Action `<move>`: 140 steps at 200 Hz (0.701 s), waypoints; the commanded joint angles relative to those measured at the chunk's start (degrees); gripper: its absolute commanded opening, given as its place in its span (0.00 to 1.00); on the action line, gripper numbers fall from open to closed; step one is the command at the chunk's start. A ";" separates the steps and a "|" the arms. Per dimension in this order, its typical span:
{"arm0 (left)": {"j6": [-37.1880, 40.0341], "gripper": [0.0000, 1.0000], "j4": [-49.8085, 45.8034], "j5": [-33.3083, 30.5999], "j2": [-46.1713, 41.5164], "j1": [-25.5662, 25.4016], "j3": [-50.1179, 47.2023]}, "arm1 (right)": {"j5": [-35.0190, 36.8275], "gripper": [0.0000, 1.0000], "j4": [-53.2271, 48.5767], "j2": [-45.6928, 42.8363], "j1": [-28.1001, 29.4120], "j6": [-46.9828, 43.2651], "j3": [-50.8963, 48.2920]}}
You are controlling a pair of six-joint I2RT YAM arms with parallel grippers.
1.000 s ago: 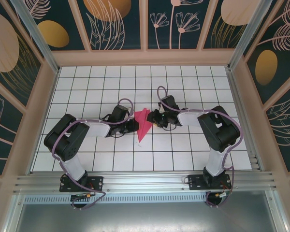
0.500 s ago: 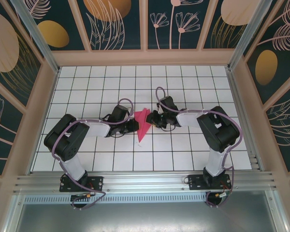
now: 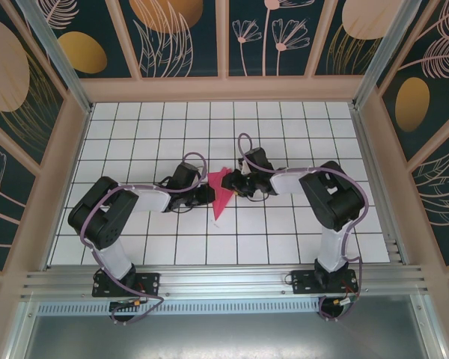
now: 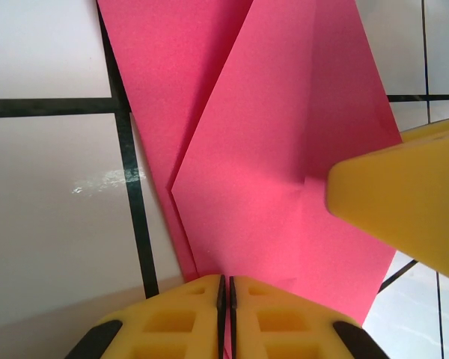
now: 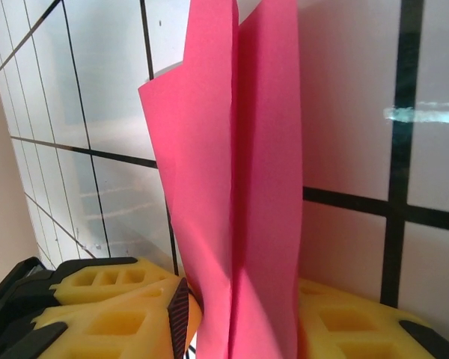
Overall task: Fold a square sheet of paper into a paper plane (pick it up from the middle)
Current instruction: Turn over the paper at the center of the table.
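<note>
The square sheet of paper (image 3: 221, 196), magenta-pink, is folded into a narrow pointed shape with its tip toward the near edge, lying mid-table between both grippers. My left gripper (image 3: 208, 193) holds its left edge. In the left wrist view the jaws (image 4: 224, 280) are pressed together on the paper (image 4: 269, 149), and a yellow finger of the right gripper (image 4: 404, 209) rests on its right side. My right gripper (image 3: 237, 184) is at the paper's upper right. In the right wrist view two upright layers of paper (image 5: 239, 149) fill the gap between its fingers (image 5: 239, 299), and both fingers touch them.
The white grid table (image 3: 135, 134) has free tiles on all sides of the arms. Patterned walls (image 3: 52, 142) enclose the left, right and far sides. A metal rail (image 3: 224, 280) runs along the near edge by the arm bases.
The right gripper has shifted a little left onto the paper. The left arm has not moved.
</note>
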 commanded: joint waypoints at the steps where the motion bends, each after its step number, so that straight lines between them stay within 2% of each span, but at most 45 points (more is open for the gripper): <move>1: -0.15 0.14 -4.61 0.97 0.02 -0.54 -1.20 | -2.15 0.37 2.53 1.41 -0.01 -1.23 1.85; 57: -0.45 0.14 -4.50 0.86 -0.50 -0.53 -1.46 | -4.27 0.31 4.18 3.77 0.12 -2.01 3.29; 94: -0.64 0.15 -4.35 0.39 -1.24 -0.56 -1.46 | -4.42 0.16 4.27 4.46 0.16 -2.50 3.75; 120: -1.41 0.20 -3.83 -1.32 -4.58 -0.52 -2.03 | -3.85 0.08 2.88 3.28 0.09 -3.54 4.01; 140: -2.88 0.30 -2.64 -3.89 -8.95 -0.49 -3.14 | -0.77 0.05 -1.34 1.01 0.04 -5.96 5.01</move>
